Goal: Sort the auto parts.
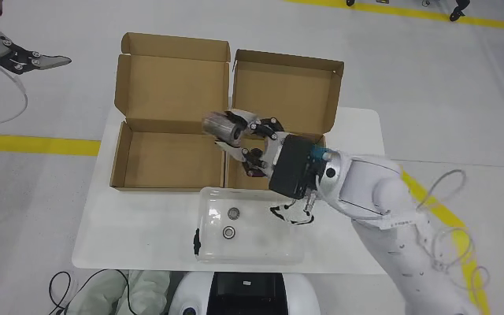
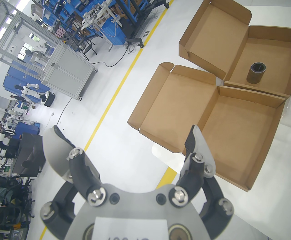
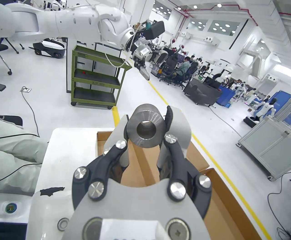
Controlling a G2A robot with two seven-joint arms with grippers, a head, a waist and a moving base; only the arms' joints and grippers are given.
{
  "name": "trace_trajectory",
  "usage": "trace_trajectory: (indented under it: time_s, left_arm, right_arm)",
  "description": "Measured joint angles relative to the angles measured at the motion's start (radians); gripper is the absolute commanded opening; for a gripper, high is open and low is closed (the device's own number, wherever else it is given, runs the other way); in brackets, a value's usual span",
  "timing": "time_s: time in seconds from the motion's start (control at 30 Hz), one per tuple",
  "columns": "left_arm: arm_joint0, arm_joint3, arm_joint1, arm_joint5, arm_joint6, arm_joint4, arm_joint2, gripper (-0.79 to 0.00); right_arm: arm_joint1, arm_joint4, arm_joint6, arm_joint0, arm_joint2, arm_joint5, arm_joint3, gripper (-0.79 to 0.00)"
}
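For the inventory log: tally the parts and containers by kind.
Metal cylinders: 1
Small rings: 2
Cardboard boxes: 2
Clear bin: 1
Total: 6

Two open brown cardboard boxes [image 1: 169, 161], one clear plastic tray [image 1: 252, 260], two small metal rings [image 1: 234, 213], one grey metal cylinder [image 3: 145, 129].

Big robotics lab / industrial test hall: pale glossy floor w/ yellow lane lines [image 2: 115, 92], alu-frame enclosure [image 2: 66, 75], blue workbenches [image 2: 113, 34] w/ cables & gear, green 3-shelf cart [image 3: 95, 84]. Other white robots on wheeled bases [image 2: 34, 91] stand around, and people at desks [image 3: 184, 66] sit in office chairs. High white ceiling w/ recessed lights [image 3: 218, 25] & red pipes [image 3: 204, 10], i.e. one large open-plan bldg.
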Motion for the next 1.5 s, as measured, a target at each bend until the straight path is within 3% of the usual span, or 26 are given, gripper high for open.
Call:
trace_trajectory:
  time_s: [0.63,1.5]
  left_arm:
    - [0.000,0.000,0.000,0.000,0.000,0.000,0.000,0.000]
    - [0.000,0.000,0.000,0.000,0.000,0.000,0.000,0.000]
  right_arm:
    - [-0.004,0.080,-0.037,0.062,0.069,0.007,-0.019,-0.785]
    - [0.024,-0.053,-0.117,-0.236,0.110,-0.012,0.038,-0.785]
